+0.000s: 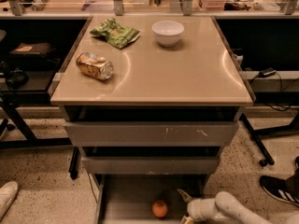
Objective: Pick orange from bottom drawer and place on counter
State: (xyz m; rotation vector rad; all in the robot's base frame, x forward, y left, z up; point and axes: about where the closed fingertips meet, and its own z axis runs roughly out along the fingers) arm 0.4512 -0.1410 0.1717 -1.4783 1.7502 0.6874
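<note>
Because the bottom edge of my view cuts across the pulled-out bottom drawer (126, 197), a shallow grey metal tray with a flat floor, I cannot see its front lip. The lower finger of the white two-finger gripper (183, 206) is clipped there too. What shows of the fingers (181, 193) reads as spread apart, with nothing between them.

The small, round, orange-red orange (160, 208) lies on the drawer floor near the middle. It sits just left of the gripper in my view, close to the spread fingers but apart from them as far as I can tell.

The white arm (229, 208) comes in from the lower right corner, low and roughly level over the drawer's right side, with its wrist aimed leftward at the fruit. The rest of it runs out of frame.

Above the tray are the two scuffed grey upper drawer fronts (152, 133). Over them is the glossy beige-tan counter (187, 73). On it, a crushed gold drink can (95, 66) lies on its side at the left. Farther back are a crumpled green wrapper (115, 32) and a white bowl (167, 32).
</note>
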